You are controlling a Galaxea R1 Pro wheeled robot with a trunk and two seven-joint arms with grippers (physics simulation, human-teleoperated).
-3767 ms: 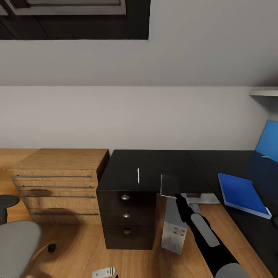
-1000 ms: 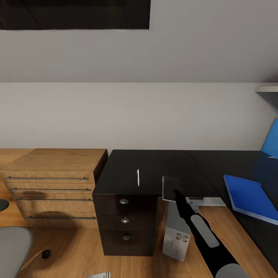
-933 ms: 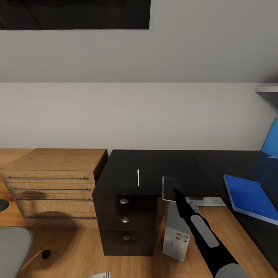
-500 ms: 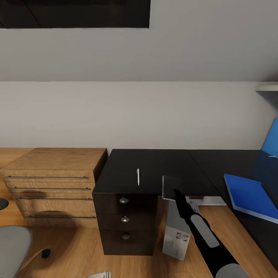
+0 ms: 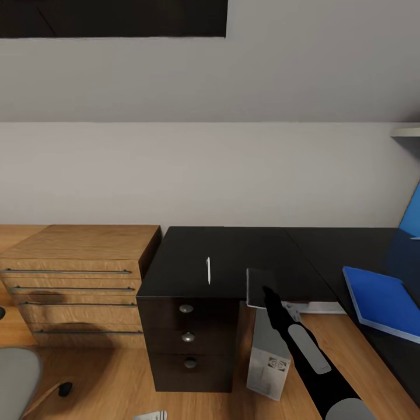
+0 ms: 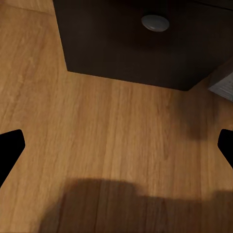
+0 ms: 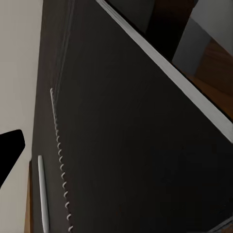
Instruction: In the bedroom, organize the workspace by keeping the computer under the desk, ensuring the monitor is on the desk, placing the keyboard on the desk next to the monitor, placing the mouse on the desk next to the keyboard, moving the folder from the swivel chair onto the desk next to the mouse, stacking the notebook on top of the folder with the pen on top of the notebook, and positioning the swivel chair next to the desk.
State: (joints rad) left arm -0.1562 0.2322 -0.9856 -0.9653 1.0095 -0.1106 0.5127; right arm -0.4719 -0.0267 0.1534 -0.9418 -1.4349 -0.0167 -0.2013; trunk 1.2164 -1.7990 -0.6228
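The black desk stands ahead, with the white pen lying on its top. A grey notebook sits at the desk's front edge and partly overhangs it. My right gripper is at the notebook. In the right wrist view the notebook's dark cover and spiral binding hide one finger, while the other fingertip stands wide, so the gripper is open. The blue folder lies on the desk at the right. Beneath the desk stands the computer. My left gripper hangs open over the floor by the drawers.
A light wood cabinet stands left of the desk. The swivel chair's grey seat and a caster show at the lower left. A pale flat object lies on the floor. A blue panel rises at the far right.
The head camera has shifted a little, so cabinet, chair and folder have slid outward in the picture. My right arm and the notebook keep their place at the desk edge.
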